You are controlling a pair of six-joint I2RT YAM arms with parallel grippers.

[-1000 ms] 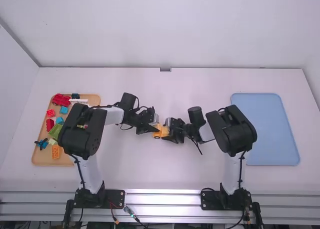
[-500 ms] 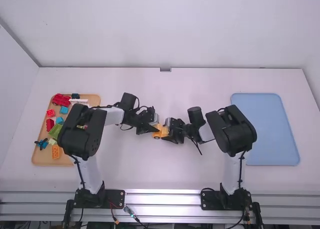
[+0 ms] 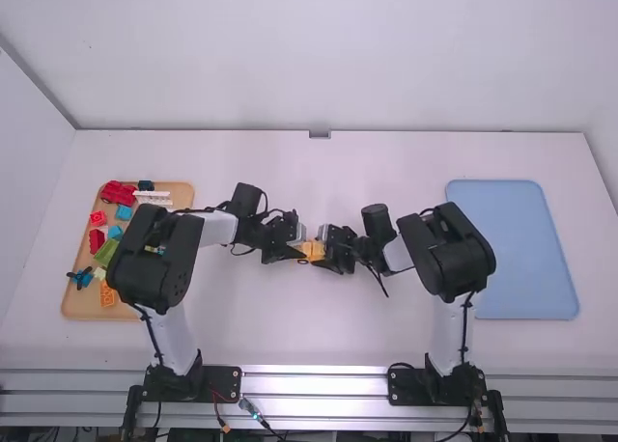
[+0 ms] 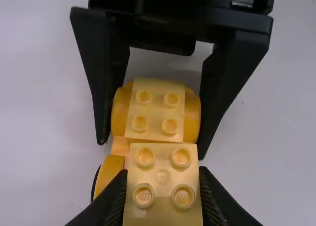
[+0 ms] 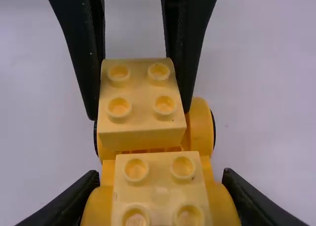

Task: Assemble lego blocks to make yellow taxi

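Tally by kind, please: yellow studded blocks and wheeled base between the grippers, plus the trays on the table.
Yellow studded blocks: 2
Wheeled base: 1
Tan tray: 1
Blue tray: 1
Total: 5

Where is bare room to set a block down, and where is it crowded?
Bare table runs from the left gripper and right gripper to the back wall, and from the yellow blocks to the metal rail. The blue tray looks bare. Crowded: the middle, and the tan tray of bricks.
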